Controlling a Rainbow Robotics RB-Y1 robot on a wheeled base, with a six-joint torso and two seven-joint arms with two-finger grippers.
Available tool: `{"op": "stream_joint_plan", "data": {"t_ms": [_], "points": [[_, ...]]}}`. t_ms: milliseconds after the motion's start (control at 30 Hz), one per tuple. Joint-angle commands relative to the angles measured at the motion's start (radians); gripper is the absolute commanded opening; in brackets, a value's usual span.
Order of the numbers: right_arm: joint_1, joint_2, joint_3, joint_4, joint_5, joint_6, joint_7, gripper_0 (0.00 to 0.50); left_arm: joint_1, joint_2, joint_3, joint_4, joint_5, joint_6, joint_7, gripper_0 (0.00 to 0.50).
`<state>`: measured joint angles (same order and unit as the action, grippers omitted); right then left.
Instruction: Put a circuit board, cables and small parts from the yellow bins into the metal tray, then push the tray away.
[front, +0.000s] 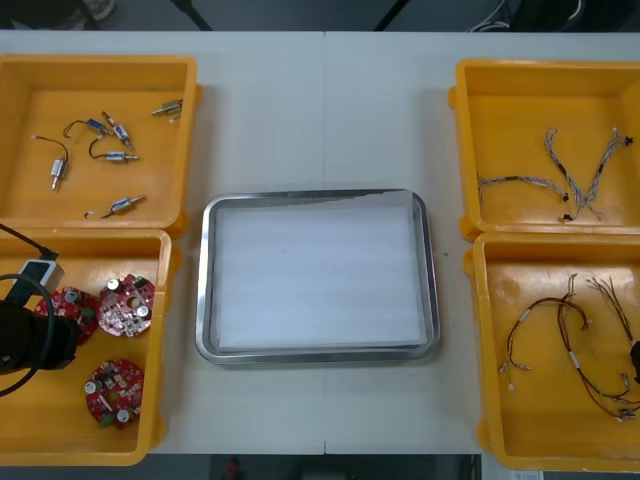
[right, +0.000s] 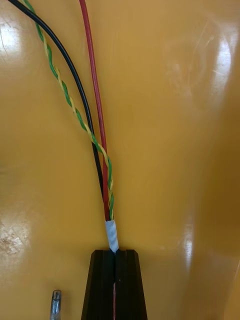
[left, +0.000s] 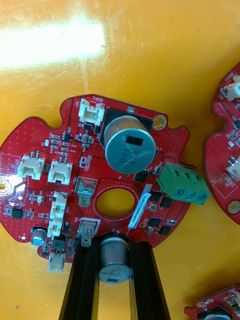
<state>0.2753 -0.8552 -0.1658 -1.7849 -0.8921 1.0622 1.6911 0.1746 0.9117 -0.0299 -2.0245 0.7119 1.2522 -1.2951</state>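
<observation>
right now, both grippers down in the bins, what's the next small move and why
Probably lift the left gripper straight up: its fingers clamp the silver cylinder on a circuit board lying flat in the yellow bin. The right gripper is shut on a cable, and the metal tray holds nothing.

Light table (front: 325, 120), one, pale top with a thin seam (front: 325, 150) running near to far down its middle; dark floor (front: 300, 12) beyond its far edge.

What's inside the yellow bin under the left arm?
Three round red circuit boards lie in it. The left gripper grips one by its metal cylinder; from above, the arm covers part of that board and the bin floor beneath.
</observation>
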Motion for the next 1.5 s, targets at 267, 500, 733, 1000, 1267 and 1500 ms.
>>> {"op": "stream_joint_plan", "data": {"t_ms": [267,500,733,1000,1267,1500], "points": [[-0.005,-0.016,-0.136,-0.174,-0.031,0.206,0.004,0.000,0.020,0.052,0.113,-0.048,0.029,0.089,-0.027,0.000],[-0.011,-0.016,-0.259,-0.306,-0.060,0.360,0.002,0.000,-0.052,0.052,0.248,-0.152,0.127,0.362,-0.021,0.000],[-0.073,-0.016,-0.334,-0.396,-0.093,0.533,-0.011,0.000,-0.135,0.052,0.303,-0.240,0.179,0.536,0.007,0.000],[-0.179,-0.018,-0.386,-0.493,-0.128,0.757,-0.042,0.000,-0.285,0.052,0.298,-0.284,0.256,0.668,0.111,0.000],[-0.304,-0.021,-0.391,-0.571,-0.177,0.858,-0.074,0.000,-0.443,0.052,0.199,-0.333,0.322,0.668,0.224,0.000],[-0.383,-0.048,-0.377,-0.593,-0.265,0.858,-0.103,0.000,-0.578,0.050,-0.002,-0.373,0.324,0.668,0.384,0.000]]}}
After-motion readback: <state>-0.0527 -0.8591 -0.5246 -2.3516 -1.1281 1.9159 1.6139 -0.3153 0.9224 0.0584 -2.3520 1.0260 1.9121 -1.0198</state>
